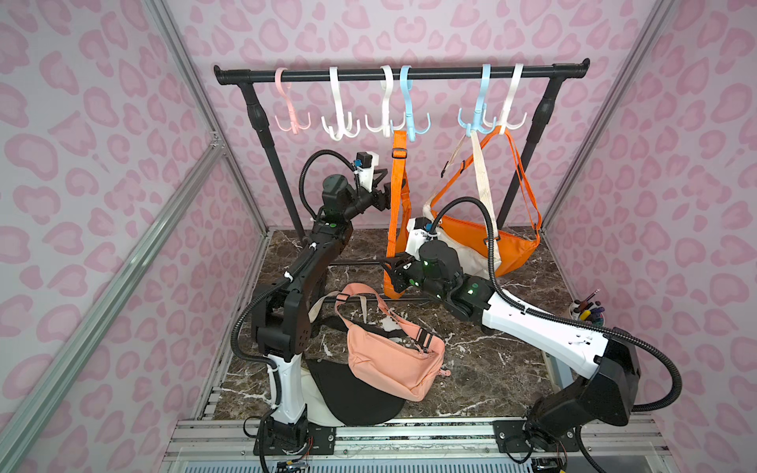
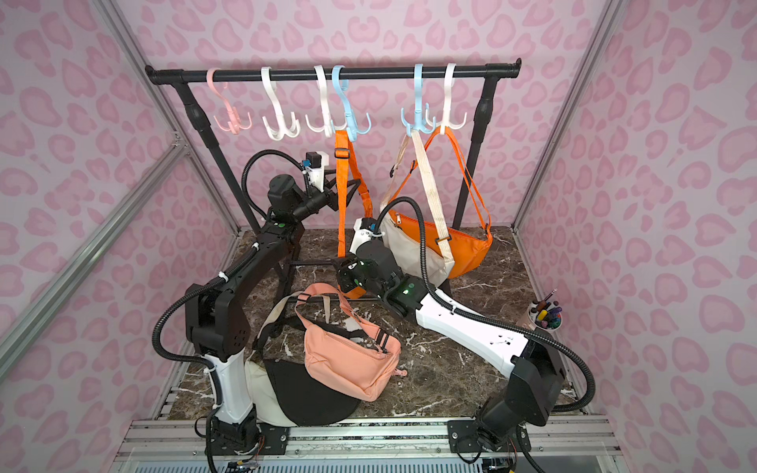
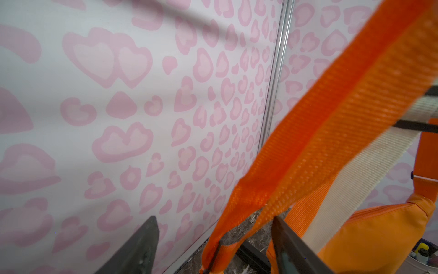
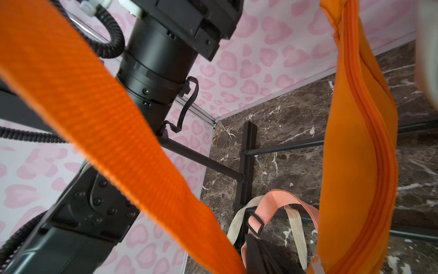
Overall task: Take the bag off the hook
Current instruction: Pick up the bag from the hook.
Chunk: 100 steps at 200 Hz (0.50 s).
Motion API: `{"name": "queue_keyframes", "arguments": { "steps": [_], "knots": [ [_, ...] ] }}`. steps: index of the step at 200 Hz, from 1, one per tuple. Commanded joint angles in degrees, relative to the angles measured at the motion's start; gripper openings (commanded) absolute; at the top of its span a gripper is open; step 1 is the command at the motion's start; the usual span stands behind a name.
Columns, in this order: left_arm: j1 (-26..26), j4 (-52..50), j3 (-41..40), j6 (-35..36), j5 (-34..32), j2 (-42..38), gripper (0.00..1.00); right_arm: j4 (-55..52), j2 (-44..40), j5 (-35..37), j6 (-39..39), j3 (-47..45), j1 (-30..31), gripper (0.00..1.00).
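Observation:
A wide orange bag strap point(image 1: 398, 184) hangs from a prong of the middle light blue hook point(image 1: 409, 118) on the black rail, seen in both top views point(image 2: 341, 184). My left gripper point(image 1: 387, 189) is open at mid-height. The strap point(image 3: 308, 142) runs between its fingers point(image 3: 142, 244), close to one of them. Lower down, my right gripper point(image 1: 391, 271) is closing on the same strap point(image 4: 132, 147), which hides one finger. An orange zipped bag body point(image 4: 355, 142) hangs close by in the right wrist view; I cannot tell whether it belongs to this strap.
At the rail's right end an orange bag point(image 1: 504, 245) and a cream bag point(image 1: 475, 262) hang from hooks. A peach bag point(image 1: 393, 356), a black bag point(image 1: 352, 393) and a cream one lie on the marble floor in front. A cup of pens point(image 1: 590, 315) stands at the right wall.

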Motion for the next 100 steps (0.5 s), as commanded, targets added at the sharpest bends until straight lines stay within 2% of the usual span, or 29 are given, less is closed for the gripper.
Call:
{"name": "queue_keyframes", "arguments": {
  "steps": [1,42,78,91,100],
  "knots": [
    [0.0,0.5,2.6,-0.1,0.7,1.4,0.74,1.8,-0.6,0.9,-0.4,-0.9,-0.3,0.11],
    [-0.3,2.1,5.1,-1.5,2.2,3.6,0.68,0.8,-2.8,-0.3,0.9,-1.6,-3.0,0.01],
    [-0.5,2.1,5.0,-1.9,2.8,4.2,0.6,-0.3,-5.9,0.4,2.0,-2.7,-5.0,0.0],
    [-0.5,2.2,4.9,-2.0,3.3,4.2,0.52,-1.6,-6.9,0.7,2.1,-2.7,-5.6,0.0],
    [-0.5,2.2,4.9,-2.1,3.5,4.0,0.42,-2.3,-7.6,1.0,2.2,-3.0,-6.2,0.0]
  ]
}}
